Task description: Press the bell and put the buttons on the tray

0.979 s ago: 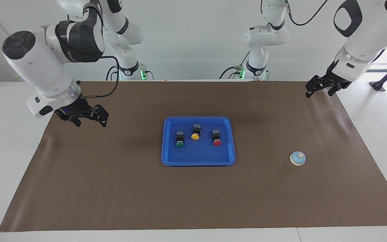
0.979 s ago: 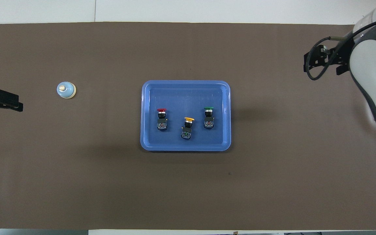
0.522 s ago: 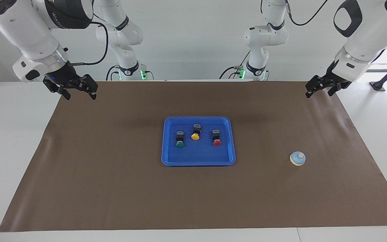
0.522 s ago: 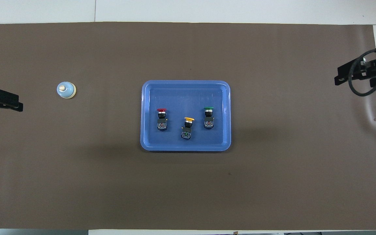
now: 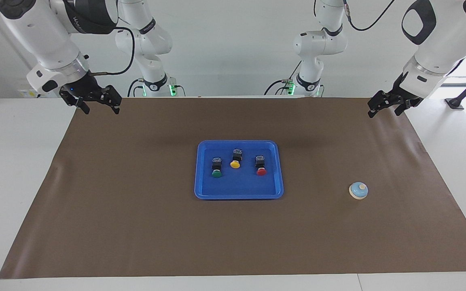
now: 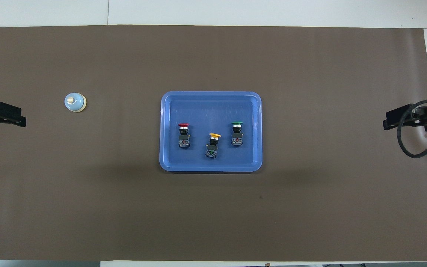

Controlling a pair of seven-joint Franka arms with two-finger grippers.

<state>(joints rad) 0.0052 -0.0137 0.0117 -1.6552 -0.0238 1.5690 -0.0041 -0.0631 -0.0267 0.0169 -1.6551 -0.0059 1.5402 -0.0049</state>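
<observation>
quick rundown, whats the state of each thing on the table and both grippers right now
bell: upright on the brown mat, toward the left arm's end, untouched
red button: lying in the tray
yellow button: lying in the tray, between the other two
green button: lying in the tray
tray: flat on the mat, holding all three buttons
left gripper: open, empty, raised over the middle of the mat's short edge
right gripper: open, empty, raised over the middle of the mat's other short edge

Both arms are glossy white with black joint bands, black cables and black pincers.
</observation>
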